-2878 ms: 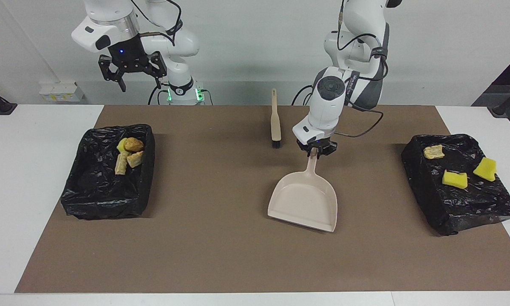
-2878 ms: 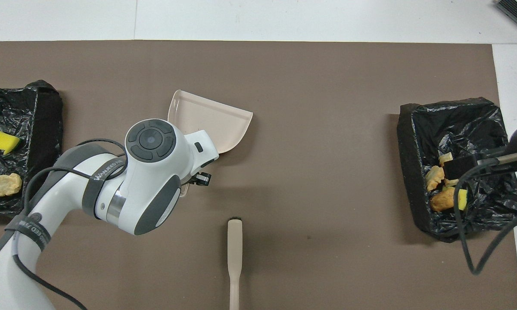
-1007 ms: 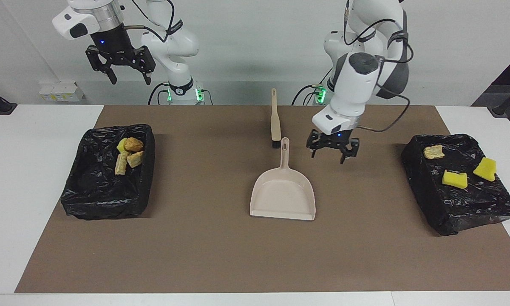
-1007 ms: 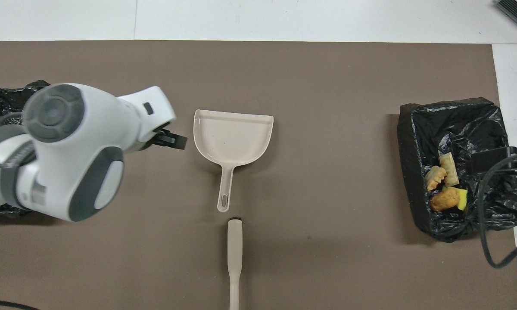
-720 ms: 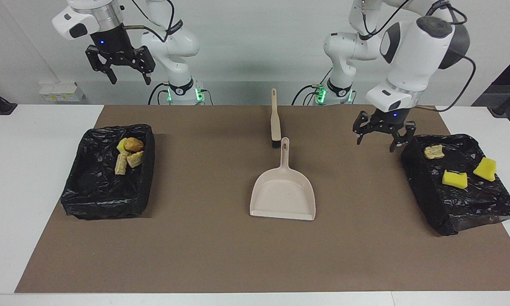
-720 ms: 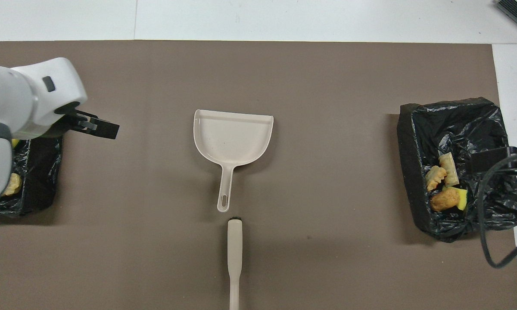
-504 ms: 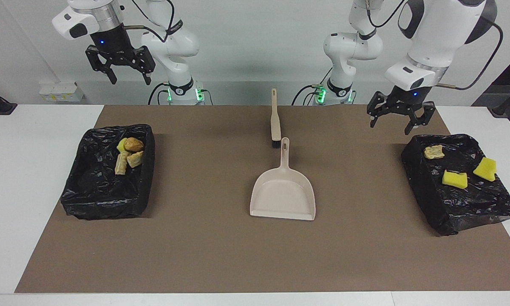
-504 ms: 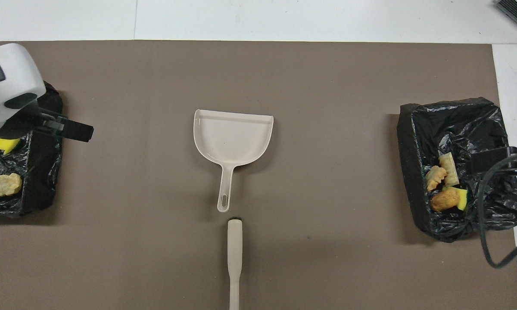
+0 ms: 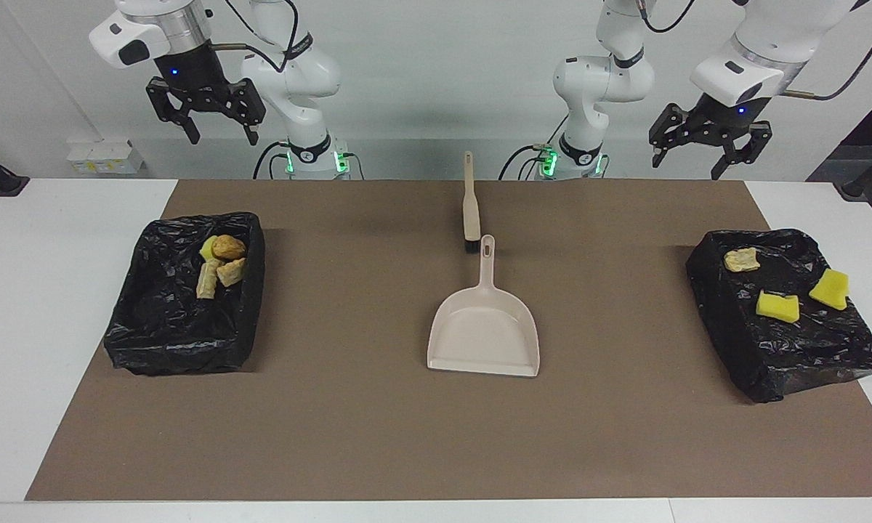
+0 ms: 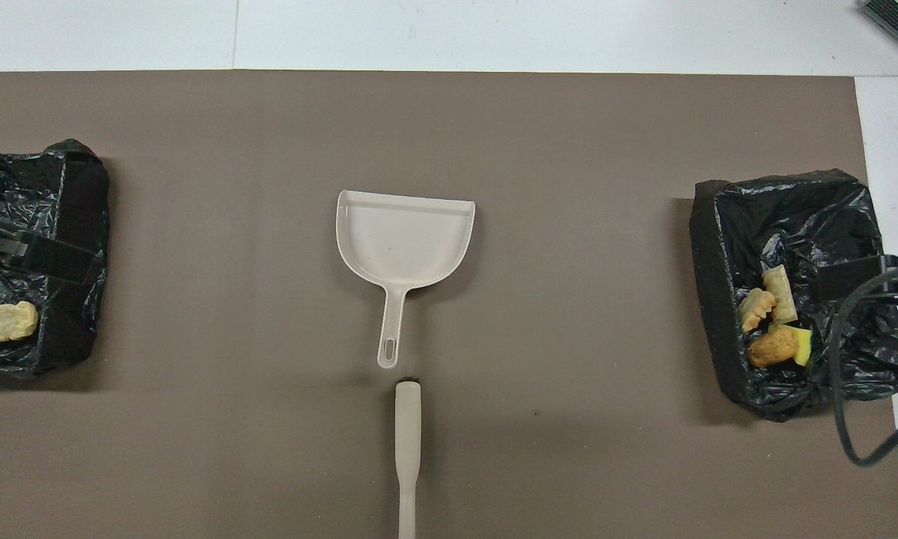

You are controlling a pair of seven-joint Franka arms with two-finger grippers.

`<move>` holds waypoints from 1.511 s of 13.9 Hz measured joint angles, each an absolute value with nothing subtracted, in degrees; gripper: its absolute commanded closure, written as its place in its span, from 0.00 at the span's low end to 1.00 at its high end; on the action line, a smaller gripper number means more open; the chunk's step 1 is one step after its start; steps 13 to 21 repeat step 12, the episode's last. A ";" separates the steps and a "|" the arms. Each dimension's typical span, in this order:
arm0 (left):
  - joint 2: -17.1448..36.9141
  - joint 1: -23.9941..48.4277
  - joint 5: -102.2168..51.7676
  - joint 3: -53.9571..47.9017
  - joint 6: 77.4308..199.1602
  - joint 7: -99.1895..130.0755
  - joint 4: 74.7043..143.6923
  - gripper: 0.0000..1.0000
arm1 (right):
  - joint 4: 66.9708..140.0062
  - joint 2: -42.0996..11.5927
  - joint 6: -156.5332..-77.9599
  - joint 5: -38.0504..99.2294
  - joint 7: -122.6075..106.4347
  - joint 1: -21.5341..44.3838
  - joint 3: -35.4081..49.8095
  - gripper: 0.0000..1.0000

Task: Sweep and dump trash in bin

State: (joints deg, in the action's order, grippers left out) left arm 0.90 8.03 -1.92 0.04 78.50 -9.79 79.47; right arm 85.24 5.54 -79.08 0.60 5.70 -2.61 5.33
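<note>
Both hands raised, fingers spread, empty. Left hand (image 9: 708,142) over the bin (image 9: 785,341) at its end of the desk; that bin holds three trash (image 9: 777,306) scraps. Right hand (image 9: 205,109) over the other bin (image 9: 174,341), which holds four scraps (image 9: 219,263).
</note>
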 measured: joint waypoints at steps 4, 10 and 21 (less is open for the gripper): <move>0.92 7.69 -1.93 0.27 78.52 -8.83 79.03 0.00 | 85.25 5.54 -79.08 0.60 5.70 -2.61 5.33 0.00; 0.64 7.36 -1.91 0.56 78.63 -5.39 78.88 0.00 | 85.25 5.54 -79.08 0.60 5.70 -2.61 5.33 0.00; 0.55 7.13 -1.91 0.61 78.59 -5.28 78.98 0.00 | 85.25 5.54 -79.08 0.60 5.70 -2.61 5.33 0.00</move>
